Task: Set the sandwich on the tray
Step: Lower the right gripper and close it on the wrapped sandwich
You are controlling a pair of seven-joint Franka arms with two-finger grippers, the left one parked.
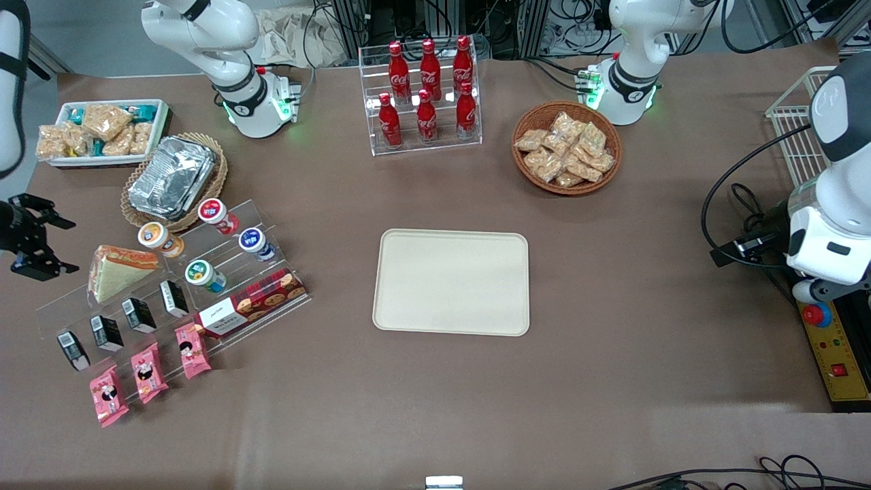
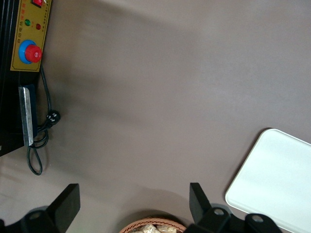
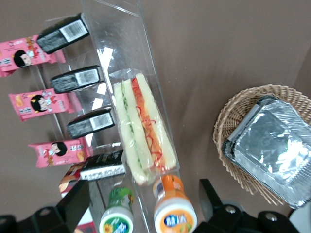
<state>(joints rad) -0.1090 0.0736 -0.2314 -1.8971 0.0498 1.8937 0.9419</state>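
The six red bottles (image 1: 426, 92) were racked in their clear acrylic stand. The black two-finger tool (image 1: 37, 239) hung at the working arm's end of the brown counter (image 1: 612, 286), just beside the triangular plastic-wrapped sandwich (image 1: 117, 271), fingers spread wide and gripping nothing. That sandwich, pale bread with orange-red and green filling, lay on the top step of a clear stepped display (image 1: 170, 286), above small black barcoded boxes (image 3: 77, 79) and glossy pink cartoon-face packets (image 3: 36, 103). The flat cream-beige rounded tray (image 1: 452, 282) sat mid-counter, well apart. Crinkled foil containers (image 3: 269, 143) filled a woven wicker basket (image 3: 233, 114).
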